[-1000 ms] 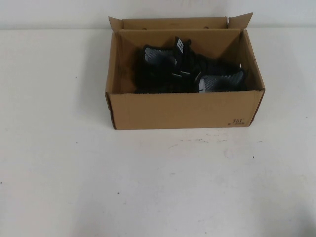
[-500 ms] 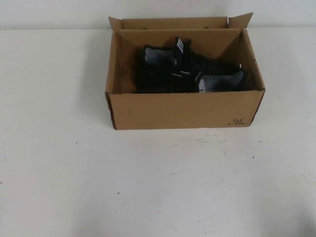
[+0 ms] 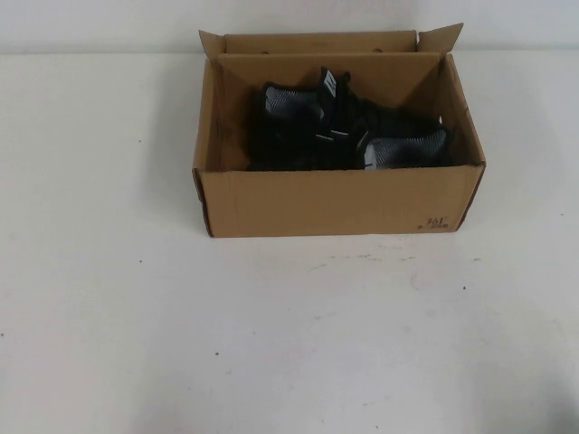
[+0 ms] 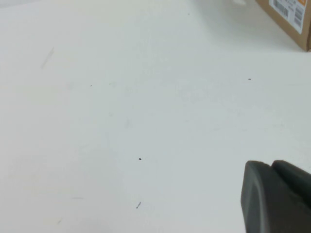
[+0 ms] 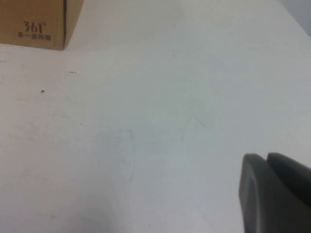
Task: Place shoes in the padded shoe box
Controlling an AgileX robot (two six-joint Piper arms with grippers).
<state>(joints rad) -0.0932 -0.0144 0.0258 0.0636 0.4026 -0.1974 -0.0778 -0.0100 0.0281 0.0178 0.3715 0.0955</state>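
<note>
Both shoes [image 3: 348, 136] lay inside the padded shoe box [image 3: 335, 201] on the counter [image 3: 271, 325]. They looked light and soft-knit; I'd have pinched a heel collar. My left gripper [image 4: 277, 196] and right gripper [image 5: 274, 191] hung low over bare counter, well apart from the box; both had their jaws shut.

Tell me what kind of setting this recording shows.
Probably a lab tabletop: a plain white table, a cardboard box holding black shoes, and left gripper and right gripper hovering over bare surface.
</note>
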